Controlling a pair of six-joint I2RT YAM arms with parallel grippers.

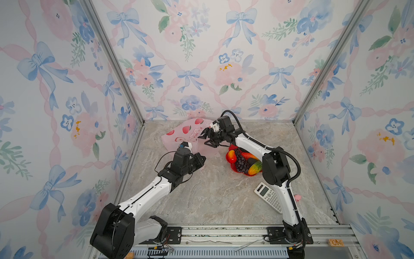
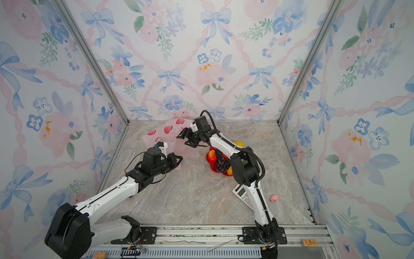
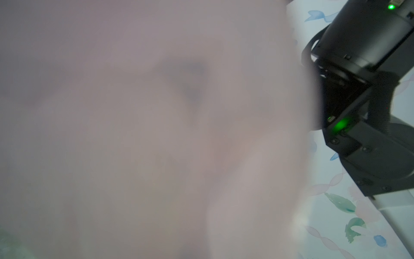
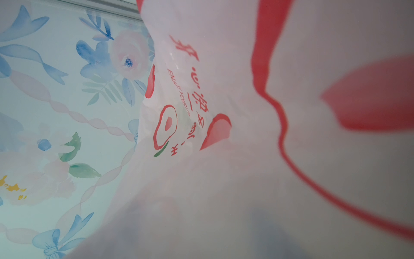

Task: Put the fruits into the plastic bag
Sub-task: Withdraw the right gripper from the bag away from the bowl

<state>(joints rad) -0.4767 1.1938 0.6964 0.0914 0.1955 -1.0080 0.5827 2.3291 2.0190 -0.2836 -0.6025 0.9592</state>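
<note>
Fruits (image 1: 243, 161) wait; left end effector (image 1: 201, 160) pinches the plastic bag (image 1: 181, 132) steady, right end effector (image 1: 205, 138) spread at its rim.

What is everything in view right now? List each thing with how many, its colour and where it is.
bag: one, pale pink with red peach prints, back of the table, left of middle
plate: one, red, right of the bag, partly under the right arm
grapes: one bunch, purple, on the plate
mangoes: two, one red-yellow, one green-orange, on the plate
avocados: two, dark, on the plate
lemon: one, yellow, plate's far edge
calculator: one, white, front right
pig: one, pink, far right
table: one, grey marble
left gripper: black, shut, seemingly on the bag's near edge
right gripper: black, open, at the bag's top
</note>
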